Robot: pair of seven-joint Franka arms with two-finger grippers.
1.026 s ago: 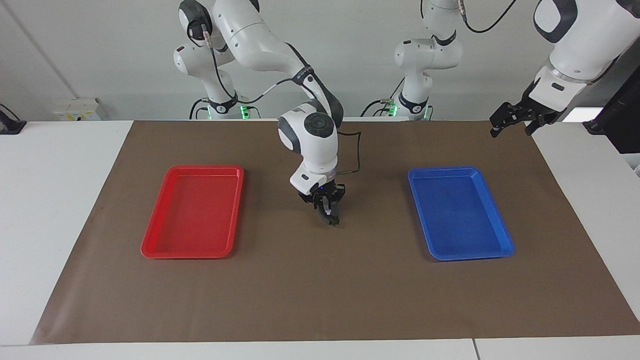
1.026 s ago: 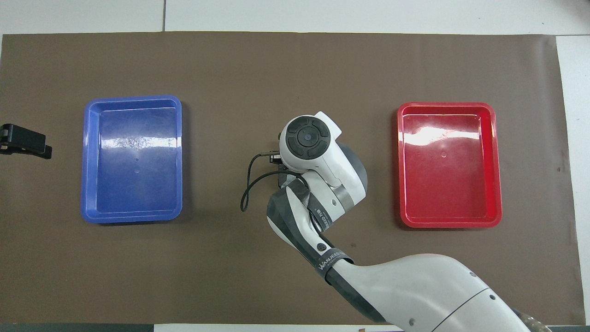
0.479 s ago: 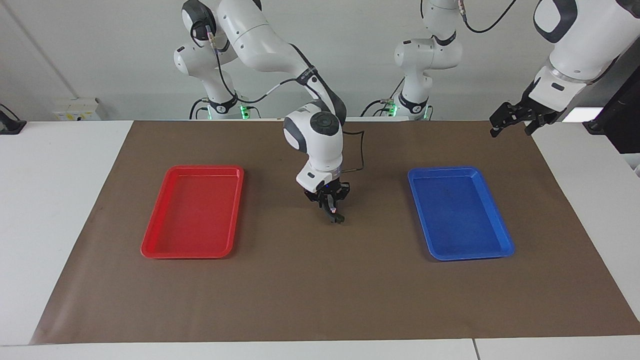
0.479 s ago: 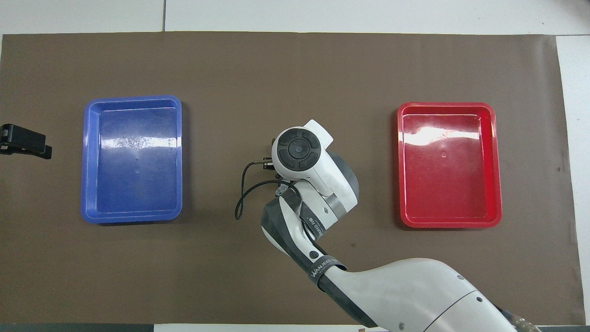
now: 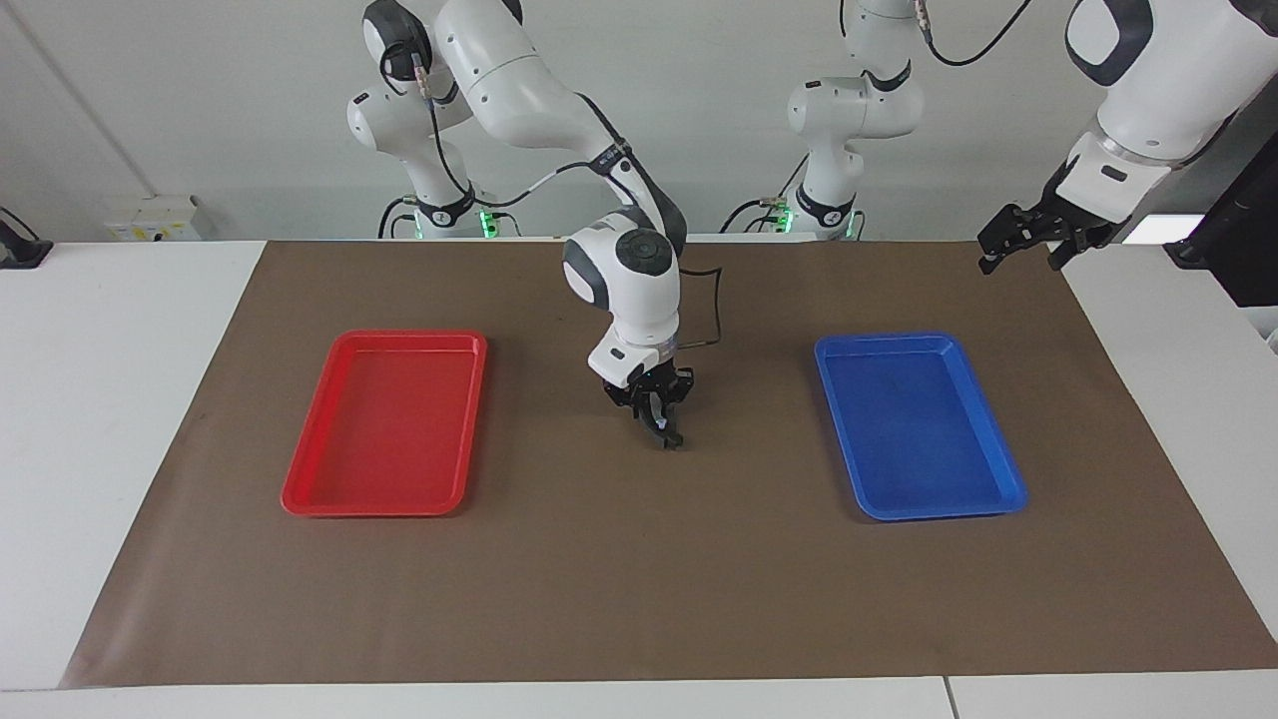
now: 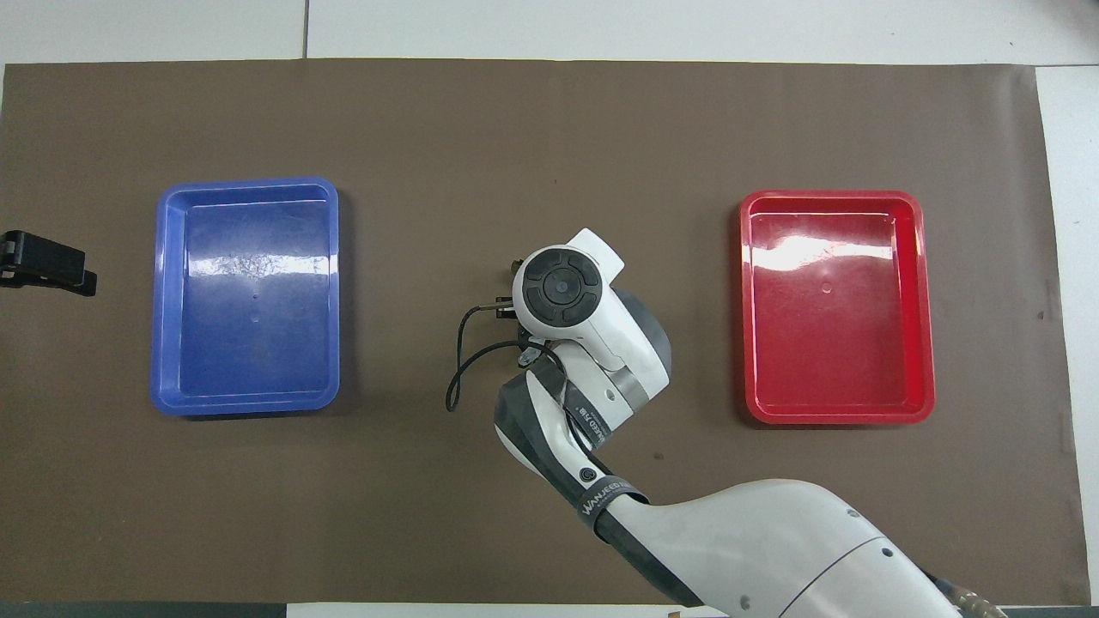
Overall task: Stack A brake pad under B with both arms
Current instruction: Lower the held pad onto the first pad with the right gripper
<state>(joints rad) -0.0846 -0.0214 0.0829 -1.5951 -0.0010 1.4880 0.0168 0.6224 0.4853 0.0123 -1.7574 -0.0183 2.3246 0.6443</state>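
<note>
My right gripper points straight down over the middle of the brown mat, between the two trays. Its fingertips are shut, and a small dark piece shows at them, just above the mat. I cannot tell whether that piece is A brake pad or B. In the overhead view the right arm's wrist hides the fingers and whatever is under them. No other brake piece shows anywhere. My left gripper hangs open and empty in the air over the mat's corner at the left arm's end, waiting; it also shows as the left gripper in the overhead view.
A red tray lies toward the right arm's end and a blue tray toward the left arm's end, with nothing in either. A black cable loops off the right wrist. White table surrounds the mat.
The right arm's wrist has shifted a little toward the left arm's end and sunk slightly, while its fingertips stayed over almost the same spot. The left arm has not moved.
</note>
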